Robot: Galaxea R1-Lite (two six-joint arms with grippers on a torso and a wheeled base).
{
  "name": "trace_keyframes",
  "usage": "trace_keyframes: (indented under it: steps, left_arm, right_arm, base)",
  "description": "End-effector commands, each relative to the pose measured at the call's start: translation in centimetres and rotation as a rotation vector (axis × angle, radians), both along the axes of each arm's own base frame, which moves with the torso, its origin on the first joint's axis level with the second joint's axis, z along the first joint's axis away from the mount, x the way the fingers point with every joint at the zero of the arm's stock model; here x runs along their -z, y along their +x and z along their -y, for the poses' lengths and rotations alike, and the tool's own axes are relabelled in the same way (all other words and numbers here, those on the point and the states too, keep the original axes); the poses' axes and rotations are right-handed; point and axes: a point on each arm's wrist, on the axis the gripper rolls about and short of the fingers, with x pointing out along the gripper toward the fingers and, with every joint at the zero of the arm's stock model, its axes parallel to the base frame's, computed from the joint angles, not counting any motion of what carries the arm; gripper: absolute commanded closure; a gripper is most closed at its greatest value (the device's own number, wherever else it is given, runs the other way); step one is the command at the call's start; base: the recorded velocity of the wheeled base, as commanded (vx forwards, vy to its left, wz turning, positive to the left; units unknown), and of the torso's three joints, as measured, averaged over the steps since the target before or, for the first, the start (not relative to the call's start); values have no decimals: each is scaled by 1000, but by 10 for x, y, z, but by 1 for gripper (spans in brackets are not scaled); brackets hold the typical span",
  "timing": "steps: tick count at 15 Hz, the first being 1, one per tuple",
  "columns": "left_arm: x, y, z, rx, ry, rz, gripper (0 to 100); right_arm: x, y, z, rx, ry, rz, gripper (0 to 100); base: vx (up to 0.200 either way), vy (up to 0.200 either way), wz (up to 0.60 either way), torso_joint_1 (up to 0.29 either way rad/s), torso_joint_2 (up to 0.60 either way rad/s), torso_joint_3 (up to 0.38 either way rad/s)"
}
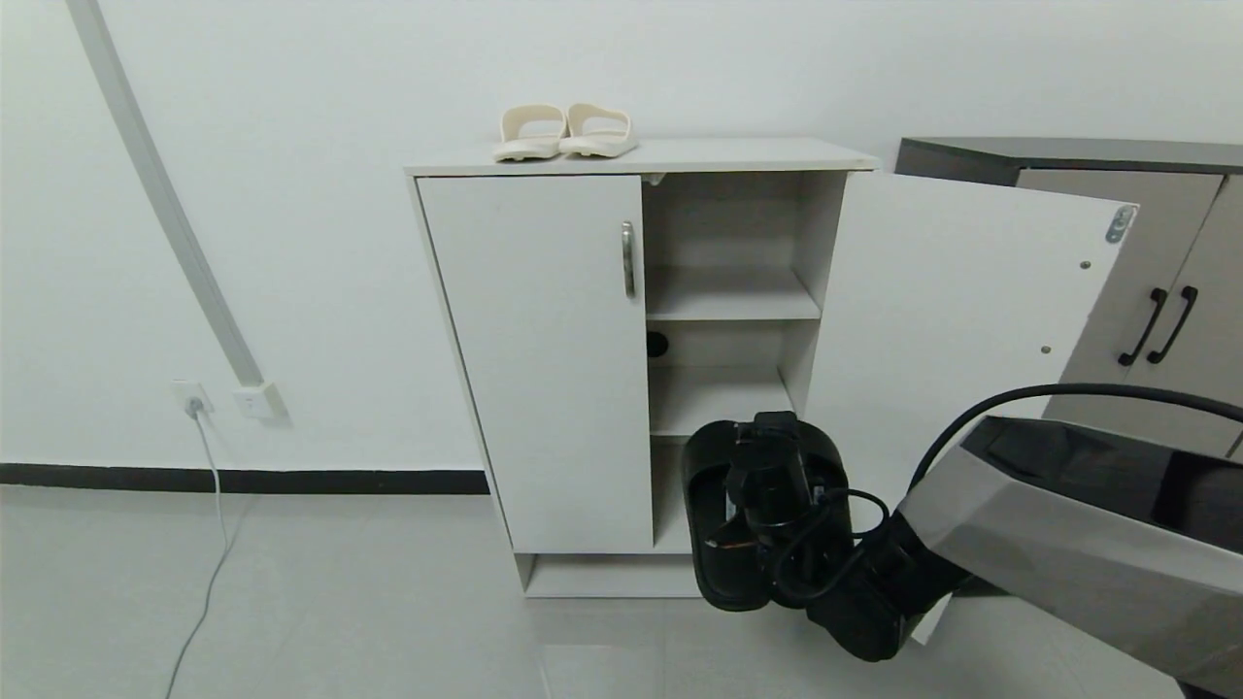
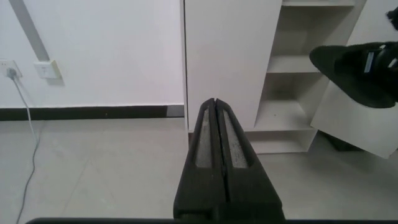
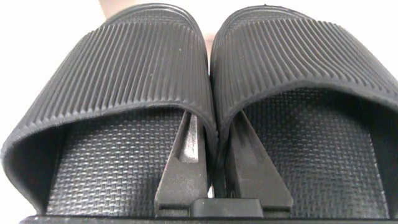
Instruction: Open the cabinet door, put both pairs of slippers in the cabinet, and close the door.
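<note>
The black slippers [image 1: 723, 524] hang clear of the floor [image 1: 291, 602], side by side, just in front of the cabinet's [image 1: 825, 243] open right half. They sit at about the level of its lowest compartment, with their toe ends turned toward the opening. The right gripper [image 3: 214, 158] carries them. One finger [image 3: 186, 155] is slipped under the ribbed strap of one slipper and the other finger sits under the strap of its mate, so the two neighbouring inner side walls are pinched between them.

The beige slippers [image 1: 563, 133] lie as a pair on the cabinet top [image 1: 738, 152], on its left half near the back edge, touching each other with their heels toward the front edge.

The left door [image 1: 534, 359] is flush and carries a metal handle [image 1: 627, 259] along its inner edge. The right door [image 1: 952, 320] is swung wide open to the right. Inside, the upper shelf [image 1: 728, 296] and the middle shelf [image 1: 714, 398] are bare.

The left gripper [image 2: 214, 109] hangs over the floor in front of the left door, well apart from the black slippers, its two fingers pressed flat together.

A grey cabinet [image 1: 1146, 291] with two dark handles stands just behind the open door. On the wall left of the cabinet are a socket [image 1: 257, 400] and a plugged-in cable [image 1: 209, 544] trailing down to the floor.
</note>
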Motion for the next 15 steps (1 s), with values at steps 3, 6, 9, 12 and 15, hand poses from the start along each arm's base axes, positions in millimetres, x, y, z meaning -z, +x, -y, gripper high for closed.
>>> trace_keyframes:
  steps: [3, 6, 9, 12, 15]
  left_arm:
    - [0, 0, 0, -1, 0, -3, 100]
    - [0, 0, 0, -1, 0, -3, 100]
    - [0, 0, 0, 1, 1, -3, 100]
    - [0, 0, 0, 2, 1, -3, 100]
    - [0, 0, 0, 2, 4, -4, 100]
  right_arm:
    - [9, 2, -3, -10, 1, -1, 100]
    - [12, 2, -3, -11, 0, -5, 100]
    - [19, 2, -4, -29, 12, -10, 100]
    - [30, 6, -3, -50, 20, -18, 100]
    - [30, 8, -2, -46, 26, -14, 100]
  base:
    - [0, 0, 0, 0, 0, 0]
    - [0, 0, 0, 0, 0, 0]
    - [0, 0, 0, 0, 0, 0]
    - [0, 0, 0, 2, 3, -83]
    - [0, 0, 0, 2, 5, -170]
